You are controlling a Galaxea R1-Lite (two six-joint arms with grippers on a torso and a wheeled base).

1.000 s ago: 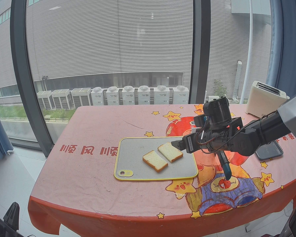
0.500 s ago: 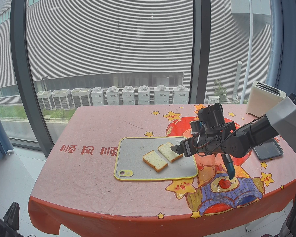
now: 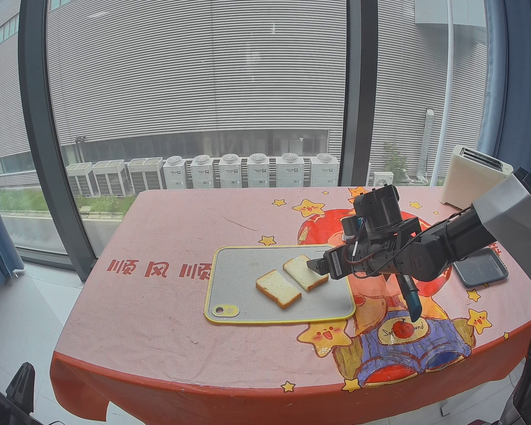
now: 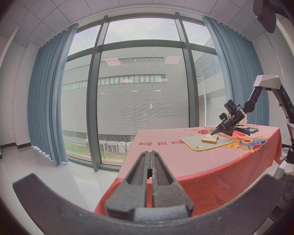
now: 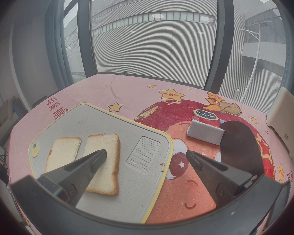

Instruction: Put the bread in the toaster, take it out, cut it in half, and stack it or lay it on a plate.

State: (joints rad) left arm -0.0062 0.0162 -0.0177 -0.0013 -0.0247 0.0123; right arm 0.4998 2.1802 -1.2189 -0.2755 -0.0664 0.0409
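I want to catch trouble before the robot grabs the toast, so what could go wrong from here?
1. The open right gripper straddles the yellow rim of the cutting board: one finger is over the nearest bread half, the other over the tablecloth. Closing here could catch the rim or shove the slice.
2. The other bread half lies close beside it and may get nudged.
3. The dark plate lies away from the board, so a loose grip might drop bread on the way.

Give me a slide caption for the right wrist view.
Open right claw poised above the board, next to two bread halves; toaster farther back.
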